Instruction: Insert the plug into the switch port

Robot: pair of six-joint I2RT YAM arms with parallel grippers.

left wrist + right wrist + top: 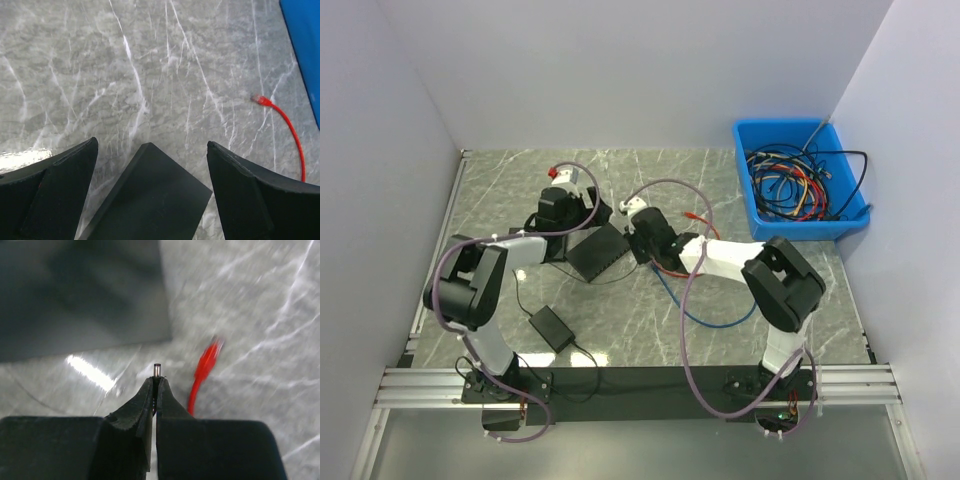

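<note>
The switch (598, 251) is a flat black box lying on the marble table. In the left wrist view one corner of the switch (150, 195) pokes up between my wide-spread black fingers (60, 190), with gaps on both sides. My left gripper (152, 143) is open and stands at the switch's far left end (582, 222). My right gripper (156, 381) is shut on the plug (157, 369), a small metal barrel tip sticking out past the fingertips. It points toward the switch's edge (85, 295), a short way off. In the top view, my right gripper (642, 248) sits just right of the switch. No port shows.
A red cable (280, 117) with a clear connector lies right of the switch, also the red cable (202, 370) beside the plug. A blue cable (710, 318) loops under the right arm. A black power adapter (552, 326) lies near front left. A blue bin (785, 123) of cables stands back right.
</note>
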